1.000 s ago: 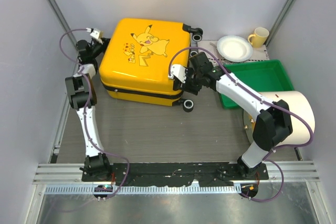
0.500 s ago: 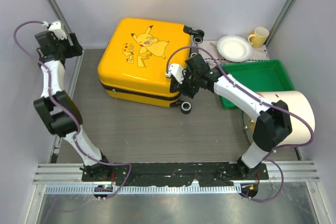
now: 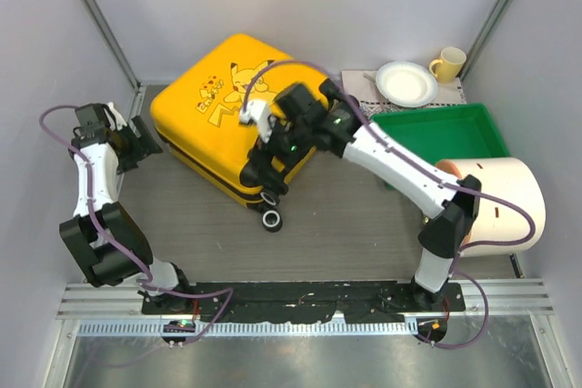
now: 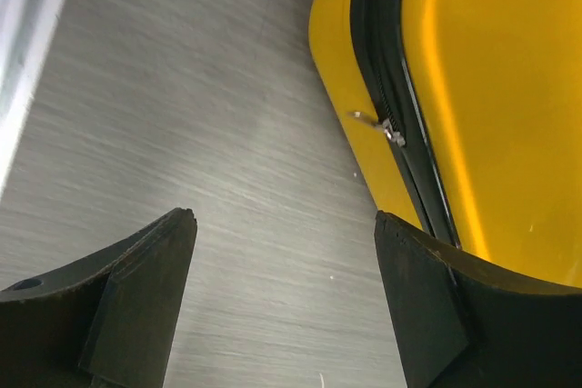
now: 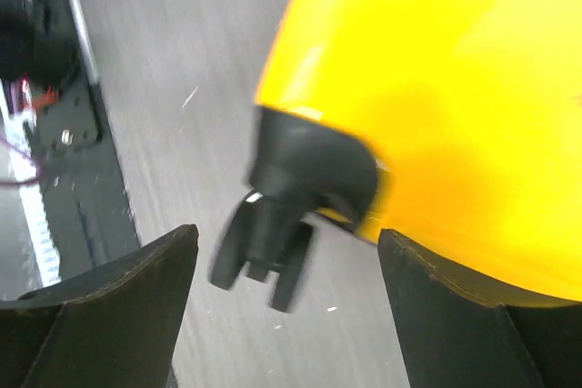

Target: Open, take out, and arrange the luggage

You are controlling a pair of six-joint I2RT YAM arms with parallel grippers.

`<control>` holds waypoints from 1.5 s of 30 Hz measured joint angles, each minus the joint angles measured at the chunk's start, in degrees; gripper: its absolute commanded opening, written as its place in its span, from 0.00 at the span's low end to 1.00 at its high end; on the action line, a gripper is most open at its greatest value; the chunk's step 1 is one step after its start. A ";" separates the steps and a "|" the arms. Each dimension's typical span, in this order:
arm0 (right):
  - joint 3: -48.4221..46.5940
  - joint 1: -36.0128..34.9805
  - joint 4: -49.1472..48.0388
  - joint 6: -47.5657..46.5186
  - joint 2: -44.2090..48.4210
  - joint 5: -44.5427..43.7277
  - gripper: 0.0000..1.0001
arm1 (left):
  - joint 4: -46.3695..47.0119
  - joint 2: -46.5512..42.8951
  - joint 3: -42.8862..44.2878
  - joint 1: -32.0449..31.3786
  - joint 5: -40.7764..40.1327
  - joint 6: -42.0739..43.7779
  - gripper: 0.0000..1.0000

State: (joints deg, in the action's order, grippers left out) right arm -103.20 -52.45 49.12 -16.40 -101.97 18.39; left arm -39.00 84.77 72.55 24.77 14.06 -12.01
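The luggage (image 3: 218, 111) lies flat on the counter (image 3: 364, 224), printed side up and turned at a slant, its lid down on the base with the black zipper trim running round the side. It sits left of centre, toward the back, with 2 small wheels (image 3: 271, 220) sticking out at its nearest corner.

The right arm reaches across from the right, over the yellow shell, and its gripper (image 3: 258, 173) hangs at that near corner. In the right wrist view – rather blurred – the right gripper (image 5: 286, 306) is spread wide with nothing between its 2 fingers; the wheels (image 5: 264, 252) and their black housing lie just ahead of the gap, the yellow shell (image 5: 436, 106) to the right.

The left gripper (image 3: 144, 141) is low at the suitcase's left end, near it but apart. From the left wrist, this gripper (image 4: 282, 306) is also spread and empty – bare counter (image 4: 182, 134) shows between the fingers. Ahead and to the right is the suitcase's rounded corner (image 4: 473, 88), with a small metal zipper pull (image 4: 382, 124) standing out from the black trim.

Behind and to the right stand a white plate (image 3: 406, 84), a yellow mug (image 3: 447, 64), a green tray (image 3: 446, 138) and a large cream cylinder (image 3: 496, 202), all clear of the suitcase.
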 measured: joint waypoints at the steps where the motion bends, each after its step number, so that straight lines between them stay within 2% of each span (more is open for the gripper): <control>1: -3.04 1.88 1.42 0.28 0.24 1.64 0.86 | -0.66 0.00 -1.01 0.00 0.15 -0.76 0.83; 3: -6.93 7.28 1.31 1.25 1.92 3.67 0.85 | -1.03 -0.09 -2.36 0.00 0.57 -2.01 0.82; 6: -8.90 16.72 0.50 2.89 4.90 2.82 0.74 | -0.83 -0.15 -2.99 0.00 1.44 -3.58 0.82; 10: -12.22 29.05 -2.56 4.92 3.21 -6.01 0.55 | -0.15 -0.59 -2.99 0.00 2.08 -4.76 0.81; 13: -14.95 33.88 -5.29 6.12 -2.60 -13.70 0.49 | -0.07 -1.86 -3.30 0.00 1.99 -5.64 0.81; 19: -15.52 36.61 -10.58 5.75 -16.39 -23.17 0.47 | -0.22 -8.79 -8.41 0.00 1.64 -6.23 0.80; 21: -15.47 36.81 -11.43 5.29 -19.10 -23.34 0.42 | -0.26 -10.43 -9.88 0.00 2.08 -6.32 0.79; 26: -11.72 37.11 -14.03 2.78 -21.03 -16.70 0.40 | -0.22 -12.59 -13.14 -0.37 4.13 -7.13 0.76; 28: -7.98 37.29 -16.33 1.99 -19.61 -13.40 0.38 | 0.52 -12.24 -13.11 -0.94 4.50 -7.32 0.76; 30: 1.14 37.46 -19.56 0.79 -15.17 -8.87 0.38 | 1.92 -10.56 -11.89 -2.38 4.59 -7.37 0.75; 33: 10.03 36.59 -21.18 -0.39 -9.38 -5.81 0.37 | 2.95 -3.87 -5.55 -5.49 4.02 -6.78 0.74; 36: 20.20 33.59 -21.09 -2.49 -0.11 -2.97 0.37 | 1.33 6.84 6.01 -6.29 0.04 -4.57 0.75; 41: 34.36 20.37 -21.84 -3.50 15.19 1.31 0.43 | 1.42 27.80 34.16 -8.79 -1.07 -0.28 0.78; 43: 37.92 11.80 -24.50 -3.45 18.51 1.31 0.45 | -1.66 37.73 52.00 -11.78 1.07 1.68 0.80; 45: 39.06 5.73 -25.53 -3.15 19.65 4.00 0.48 | -3.13 44.52 64.52 -15.21 1.90 3.32 0.82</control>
State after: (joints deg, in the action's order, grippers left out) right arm -64.14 -46.72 23.59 -19.55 -82.32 22.39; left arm -42.13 129.29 137.08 9.56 15.97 -8.69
